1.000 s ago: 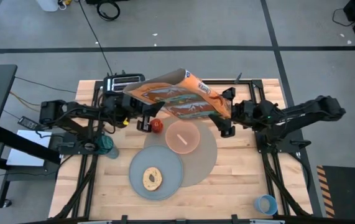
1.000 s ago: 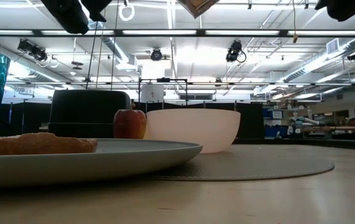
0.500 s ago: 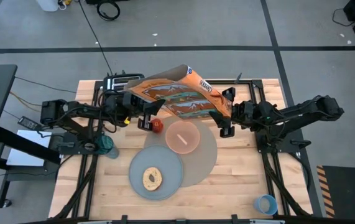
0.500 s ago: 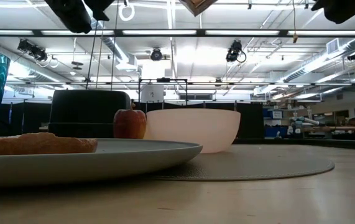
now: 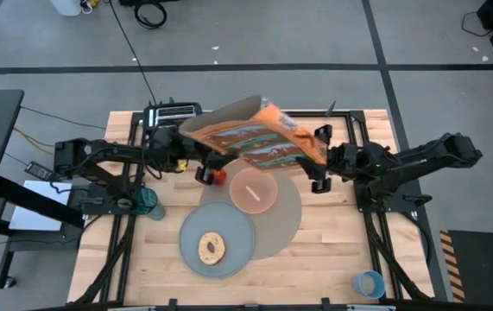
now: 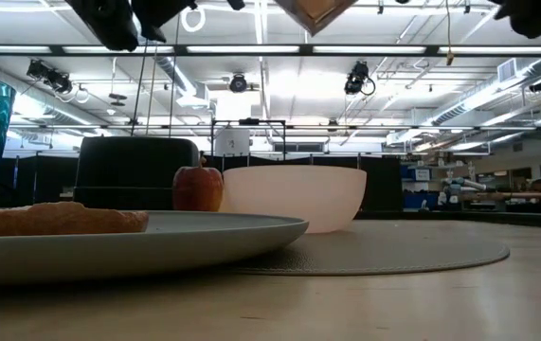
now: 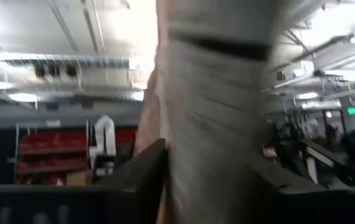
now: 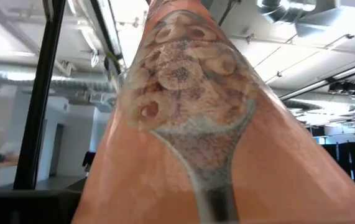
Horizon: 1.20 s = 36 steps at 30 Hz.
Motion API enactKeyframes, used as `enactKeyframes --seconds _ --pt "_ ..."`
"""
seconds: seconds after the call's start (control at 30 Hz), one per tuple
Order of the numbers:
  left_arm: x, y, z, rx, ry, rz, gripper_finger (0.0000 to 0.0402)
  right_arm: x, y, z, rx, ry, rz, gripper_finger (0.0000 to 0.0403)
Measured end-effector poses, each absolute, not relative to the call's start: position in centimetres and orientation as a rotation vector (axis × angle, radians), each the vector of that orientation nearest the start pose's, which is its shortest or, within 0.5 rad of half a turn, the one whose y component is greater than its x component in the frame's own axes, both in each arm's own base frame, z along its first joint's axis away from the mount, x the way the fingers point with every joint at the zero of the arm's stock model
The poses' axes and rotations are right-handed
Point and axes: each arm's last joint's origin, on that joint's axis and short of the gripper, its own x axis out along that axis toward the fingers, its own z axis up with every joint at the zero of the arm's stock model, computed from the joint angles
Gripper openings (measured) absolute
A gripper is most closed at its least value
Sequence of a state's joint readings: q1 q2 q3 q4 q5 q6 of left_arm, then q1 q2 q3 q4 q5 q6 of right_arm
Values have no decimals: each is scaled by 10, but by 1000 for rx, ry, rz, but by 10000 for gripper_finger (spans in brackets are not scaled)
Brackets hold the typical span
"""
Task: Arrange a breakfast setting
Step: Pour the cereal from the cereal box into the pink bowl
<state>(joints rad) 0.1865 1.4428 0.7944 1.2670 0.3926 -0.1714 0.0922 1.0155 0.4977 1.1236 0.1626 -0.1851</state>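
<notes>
From above, my right tool is holding up an orange cereal box (image 5: 250, 138) over the 12 o'clock half of the desk (image 5: 332, 250). My right tool (image 5: 319, 173) is grasping its 3 o'clock end. My left tool (image 5: 201, 169) is sitting at its 9 o'clock end, and I cannot tell whether it is gripping. The pale pink bowl (image 5: 253, 190) is resting on the taupe mat (image 5: 285, 220), with the red apple (image 5: 218, 175) at its 10 o'clock. The grey plate (image 5: 229, 231), at the bowl's 7 o'clock, is carrying the bagel (image 5: 211, 249). The small blue cup (image 5: 369, 283) is standing at the desk's 5 o'clock corner and the black toaster (image 5: 173, 112) at 11 o'clock.

At desk height, the apple (image 6: 198, 188) is showing just beside the bowl (image 6: 294, 197), and the bagel (image 6: 57, 218) is lying on the plate (image 6: 204, 235).

My left wrist camera is seeing the box (image 7: 221, 124), blurred.

My right wrist camera is filled by the box (image 8: 189, 124).
</notes>
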Motion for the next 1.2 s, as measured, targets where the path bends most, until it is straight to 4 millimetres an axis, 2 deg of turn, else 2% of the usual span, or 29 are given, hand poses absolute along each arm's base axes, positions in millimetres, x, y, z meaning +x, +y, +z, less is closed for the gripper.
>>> enactKeyframes --seconds 0.1,0.27,0.4,0.57,0.77,0.9,1.07,1.2 --pt "285 46 325 5 -496 -269 204 183 14 306 -76 -608 -143 238" --pt "276 48 315 -20 -193 -256 239 151 16 293 -44 -585 -160 238" --pt "273 42 296 -86 61 -206 241 131 15 291 -32 -466 -190 237" --pt "272 28 273 -125 296 -120 233 109 13 291 16 -348 -131 237" --pt "271 11 265 -188 384 -93 227 80 8 290 67 -129 -76 237" --pt "271 5 266 -267 432 -92 226 60 4 311 77 -14 -78 237" --pt "266 7 272 -282 600 35 226 54 3 330 51 177 -92 237" --pt "260 9 272 -276 691 144 226 71 6 340 14 353 -113 237"
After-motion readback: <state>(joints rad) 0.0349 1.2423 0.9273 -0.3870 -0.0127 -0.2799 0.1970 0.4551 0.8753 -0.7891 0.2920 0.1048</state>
